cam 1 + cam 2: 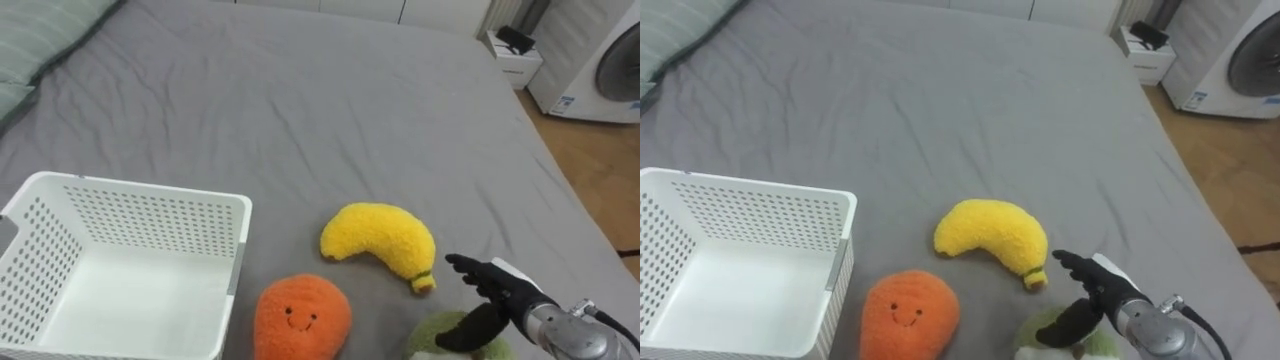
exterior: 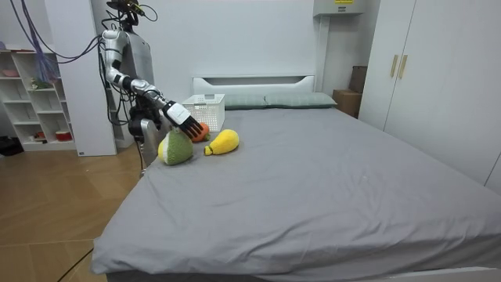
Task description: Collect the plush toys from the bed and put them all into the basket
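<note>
Entry: 3 plush toys on grey bed (image 1: 330,110), 0 in white basket (image 1: 130,190); right hand (image 1: 505,292), fingers (image 1: 463,266) spread and empty, above green plush (image 1: 440,338); banana plush (image 1: 380,242) just beyond fingertips, stem end nearest, long axis running away; orange plush (image 1: 300,318) farther, beside basket.

We see a grey bed (image 1: 350,120) carrying a white basket (image 1: 130,190), an orange toy (image 1: 300,318) just beside it, a yellow banana toy (image 1: 380,240) and a green toy (image 2: 176,150).
</note>
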### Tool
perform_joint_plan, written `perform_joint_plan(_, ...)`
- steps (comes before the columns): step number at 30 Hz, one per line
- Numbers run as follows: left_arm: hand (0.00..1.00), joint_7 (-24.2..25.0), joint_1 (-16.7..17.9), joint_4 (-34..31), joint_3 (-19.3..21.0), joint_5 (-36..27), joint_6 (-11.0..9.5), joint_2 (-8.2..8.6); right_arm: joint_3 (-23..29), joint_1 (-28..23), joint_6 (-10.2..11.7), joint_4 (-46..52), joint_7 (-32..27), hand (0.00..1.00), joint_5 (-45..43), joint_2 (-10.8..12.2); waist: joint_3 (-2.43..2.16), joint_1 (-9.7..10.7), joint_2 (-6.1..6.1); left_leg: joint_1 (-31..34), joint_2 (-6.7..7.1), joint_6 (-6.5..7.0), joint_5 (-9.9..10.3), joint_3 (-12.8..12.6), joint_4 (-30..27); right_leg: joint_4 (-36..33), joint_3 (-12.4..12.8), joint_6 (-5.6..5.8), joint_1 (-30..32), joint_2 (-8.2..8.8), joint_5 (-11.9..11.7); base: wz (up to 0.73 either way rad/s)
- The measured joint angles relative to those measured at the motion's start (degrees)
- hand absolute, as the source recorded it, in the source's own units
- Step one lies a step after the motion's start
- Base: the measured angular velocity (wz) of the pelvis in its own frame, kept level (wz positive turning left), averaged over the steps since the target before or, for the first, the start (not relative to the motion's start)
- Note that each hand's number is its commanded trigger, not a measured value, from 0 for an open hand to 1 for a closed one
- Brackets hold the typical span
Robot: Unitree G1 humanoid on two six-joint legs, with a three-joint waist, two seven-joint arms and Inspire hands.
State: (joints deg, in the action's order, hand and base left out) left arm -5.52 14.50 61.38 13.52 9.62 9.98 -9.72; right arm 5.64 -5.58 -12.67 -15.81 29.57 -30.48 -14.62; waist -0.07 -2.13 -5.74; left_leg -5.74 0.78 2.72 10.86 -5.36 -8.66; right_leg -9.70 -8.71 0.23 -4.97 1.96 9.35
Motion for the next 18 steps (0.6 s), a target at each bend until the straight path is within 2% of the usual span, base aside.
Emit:
perform_joint_plan(5,0.0,-0.7,-0.9,-0.5,-0.1,0.0,0.0,-0.04,-0.9,0.0,-1.2,-1.6,0.2,0.0,-3.0,0.0,0.03,-0.3,-0.15,0.0,-0.01,0.0,0.0,0.0,0.0,0.0,0.1,0.0,0.1,-0.07,0.0,0.0)
perform_joint_plan(9,0.0,-0.7,-1.7,-0.6,-0.3,-0.1,0.0,-0.04,-2.9,-0.2,-1.3,-4.0,0.7,0.0,-3.5,-0.2,0.06,-1.3,-0.16,0.1,0.0,0.0,0.0,0.0,0.0,0.0,0.1,0.0,0.0,-0.08,0.0,0.0)
perform_joint_plan(15,0.0,-0.7,-2.2,-0.6,-0.2,-1.1,0.1,-0.03,-4.3,-0.2,-2.3,-5.8,0.7,0.0,-3.6,-0.3,0.05,-1.8,-0.14,0.1,0.0,0.0,0.0,0.0,0.1,0.1,0.1,0.0,0.0,-0.1,0.0,0.0)
perform_joint_plan(17,0.0,-0.7,-2.2,-0.6,-0.2,-1.1,0.1,-0.03,-4.4,-0.2,-2.4,-5.9,0.7,0.12,-3.6,-0.4,0.04,-1.8,-0.12,0.1,0.0,0.0,0.0,0.0,0.1,0.0,0.1,0.0,0.0,-0.15,0.0,0.0)
perform_joint_plan(18,0.0,-0.7,-2.2,-0.6,-0.2,-1.1,0.1,-0.03,-4.4,-0.2,-2.4,-5.9,0.7,0.55,-3.6,-0.4,0.04,-1.8,-0.11,0.1,0.0,0.0,0.0,0.0,0.0,0.0,0.1,0.0,0.0,-0.15,0.0,0.0)
